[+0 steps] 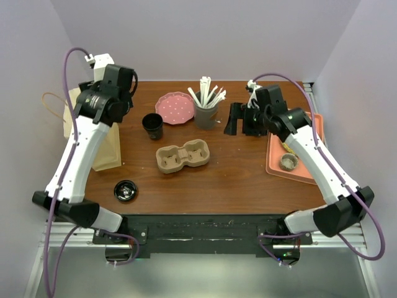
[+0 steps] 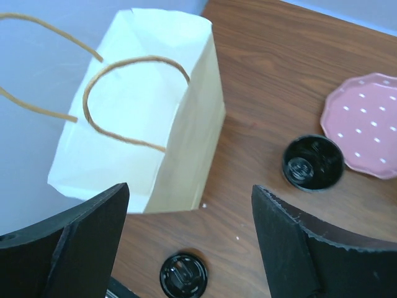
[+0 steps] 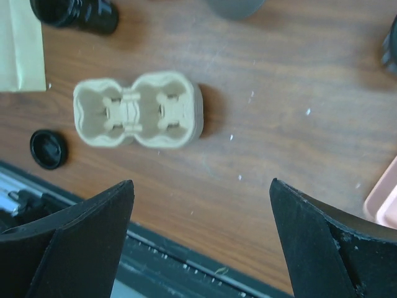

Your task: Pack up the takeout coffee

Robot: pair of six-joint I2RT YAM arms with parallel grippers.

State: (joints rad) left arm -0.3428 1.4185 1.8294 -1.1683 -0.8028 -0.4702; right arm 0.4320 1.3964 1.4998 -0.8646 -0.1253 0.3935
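Left gripper (image 2: pixel 189 248): fingers wide apart, nothing between; hangs over table's left side, paper bag (image 2: pixel 142 124) ahead of it. Right gripper (image 3: pixel 201 242): also spread, holding nothing. Pulp cup carrier (image 3: pixel 138 110) mid-table. Takeout coffee: not surely made out (black shape (image 3: pixel 391 53) cut by right edge of right wrist view; cannot tell if that is it). Lidless black cup (image 1: pixel 152 125) upright beside pink plate (image 1: pixel 175 107). Loose lid (image 1: pixel 125 190) near front edge.
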